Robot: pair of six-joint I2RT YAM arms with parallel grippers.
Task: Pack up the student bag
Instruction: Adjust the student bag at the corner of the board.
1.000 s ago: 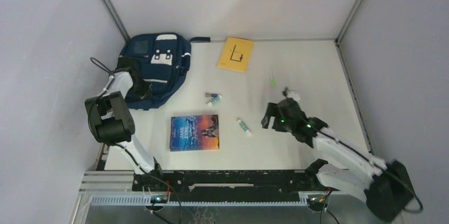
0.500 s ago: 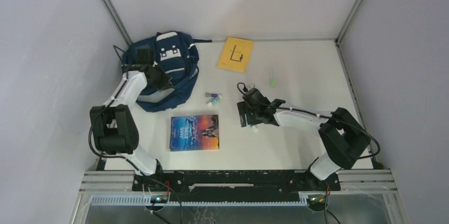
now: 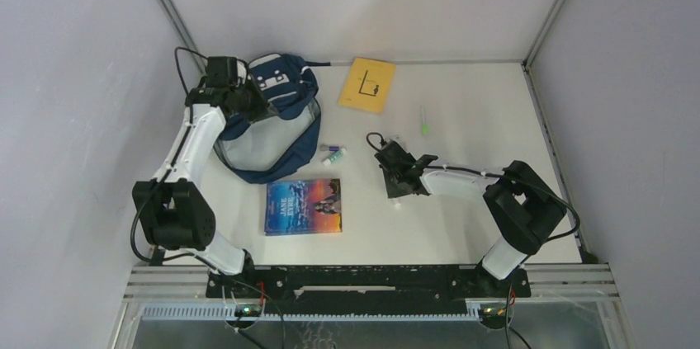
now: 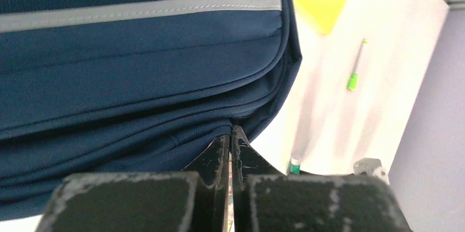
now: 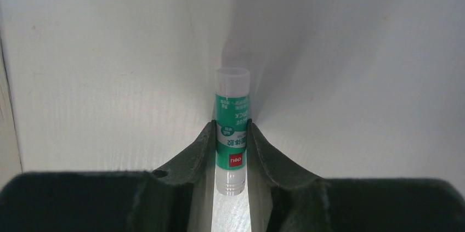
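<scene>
From above, the left gripper [image 3: 252, 104] has hauled the top of the student bag [image 3: 289, 87] up at the table's [image 3: 479, 159] far-left corner. The mouth now gapes on pale lining [image 3: 268, 141] with nothing visible inside, while the book [image 3: 303, 206], yellow booklet [image 3: 367, 83] and pen [image 3: 424, 122] lie outside. Left wrist view: fingers pinched together on the bag's navy edge, holding it open for loading. Right wrist view: the right gripper [image 5: 233, 150], swung in from the side, presses both flanks of a green glue stick [image 5: 233, 128] on the table, probably first in
</scene>
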